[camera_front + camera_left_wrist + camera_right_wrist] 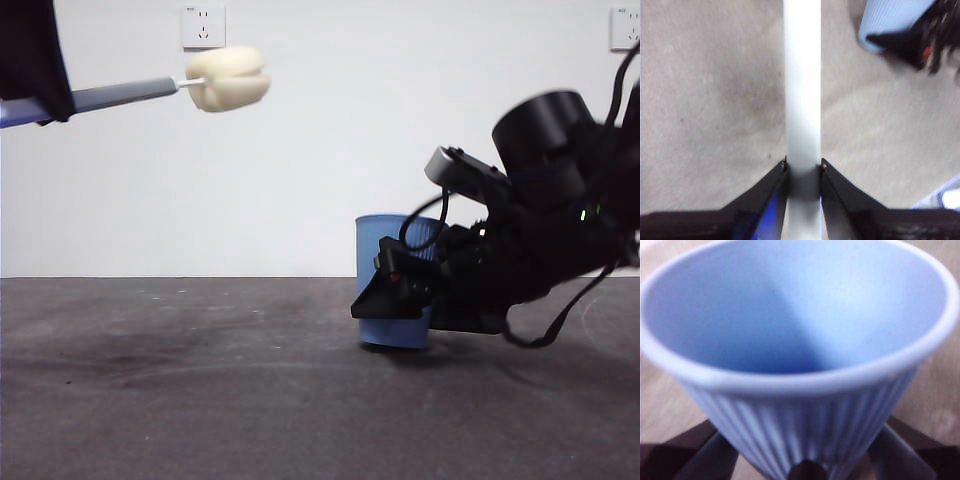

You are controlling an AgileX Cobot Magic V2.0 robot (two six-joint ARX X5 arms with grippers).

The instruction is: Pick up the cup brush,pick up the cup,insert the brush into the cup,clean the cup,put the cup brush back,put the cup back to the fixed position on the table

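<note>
My left gripper (803, 165) is shut on the grey handle of the cup brush (802, 75). In the front view the brush is held roughly level, high at the left, and its cream sponge head (228, 78) points right. The blue ribbed cup (385, 240) stands upright at the right of the table (200, 380), with its base on or just at the surface. My right gripper (395, 295) reaches in from the right. Its jaws sit against both sides of the cup's lower wall (790, 430). The cup's open mouth fills the right wrist view.
A white wall stands behind the table with two sockets, one at the upper left (203, 26) and one at the upper right (625, 27). The right arm's dark body and cables (560, 230) take up the right side.
</note>
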